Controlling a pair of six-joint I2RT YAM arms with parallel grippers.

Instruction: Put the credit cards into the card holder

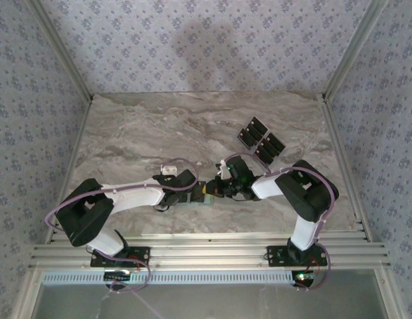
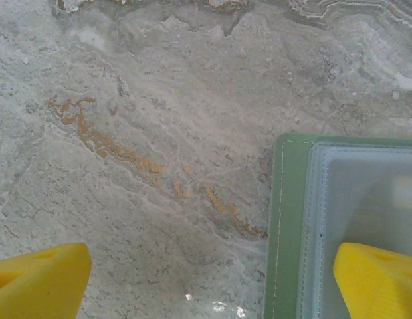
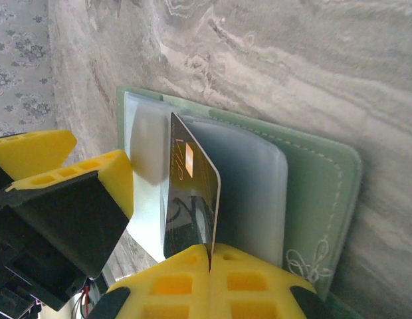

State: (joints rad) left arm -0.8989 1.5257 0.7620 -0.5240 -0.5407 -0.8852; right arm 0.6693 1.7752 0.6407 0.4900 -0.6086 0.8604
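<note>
Black card clamped edge-on in my R gripper over green holder; L gripper wide apart, astride its edge.

We see a grey marble-look tabletop with a rusty-orange vein. Walls on three sides, pale floral wallpaper. Aluminium corner posts, ribbed metal rail along near edge.

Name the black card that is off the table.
The card pinched in the right gripper, standing over the card holder; the other cards stand in a rack on the table.
</note>
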